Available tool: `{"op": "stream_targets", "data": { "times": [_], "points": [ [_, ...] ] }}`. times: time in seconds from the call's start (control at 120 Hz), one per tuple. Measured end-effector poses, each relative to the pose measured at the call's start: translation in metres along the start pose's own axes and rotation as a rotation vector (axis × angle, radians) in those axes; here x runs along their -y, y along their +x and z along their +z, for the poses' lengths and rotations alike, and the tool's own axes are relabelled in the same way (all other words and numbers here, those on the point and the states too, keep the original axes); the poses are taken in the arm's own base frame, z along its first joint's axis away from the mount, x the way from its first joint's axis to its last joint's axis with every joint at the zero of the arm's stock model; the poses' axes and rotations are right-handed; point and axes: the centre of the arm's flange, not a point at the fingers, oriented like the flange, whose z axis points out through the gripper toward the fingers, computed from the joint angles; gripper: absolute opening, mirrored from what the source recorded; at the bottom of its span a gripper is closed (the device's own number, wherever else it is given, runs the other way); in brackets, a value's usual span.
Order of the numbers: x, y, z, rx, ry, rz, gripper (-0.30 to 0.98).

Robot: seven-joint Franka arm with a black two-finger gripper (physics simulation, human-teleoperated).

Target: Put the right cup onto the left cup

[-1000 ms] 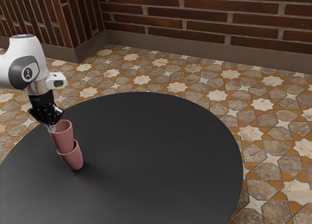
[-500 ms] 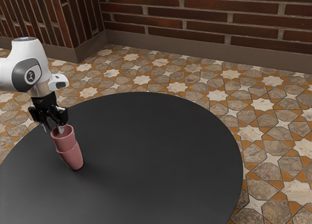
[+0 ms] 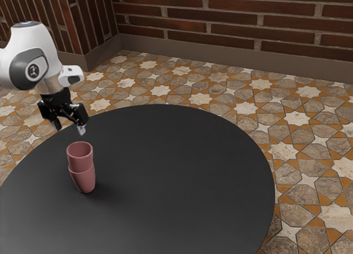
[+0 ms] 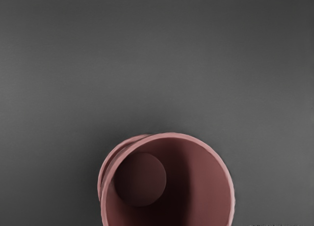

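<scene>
Well, the gripper (image 3: 69,127) is hovering above the upper cup (image 3: 80,159), clear of it, its jaws standing wide apart. The upper cup is sitting nested in the lower cup (image 3: 84,181), which is standing on the table (image 3: 176,171).

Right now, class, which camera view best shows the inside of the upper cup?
The wrist view: it looks down into the upper cup, showing its round floor and inner wall. The exterior view gives its rim, outer side and seat in the lower cup.
</scene>
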Motion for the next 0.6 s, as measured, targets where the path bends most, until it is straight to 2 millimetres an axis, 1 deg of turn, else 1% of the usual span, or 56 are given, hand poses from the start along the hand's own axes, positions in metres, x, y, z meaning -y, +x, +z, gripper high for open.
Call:
{"op": "stream_targets", "data": {
  "times": [0.15, 0.383, 0.525, 0.6],
  "points": [
    [-0.033, 0.011, -0.017, -0.008, 0.007, 0.061, 0.67],
    [-0.069, 0.034, -0.037, -0.027, 0.021, 0.124, 0.68],
    [-0.09, 0.071, -0.068, -0.059, 0.031, 0.15, 0.68],
    [-0.102, 0.081, -0.083, -0.068, 0.03, 0.168, 0.68]
  ]
}}
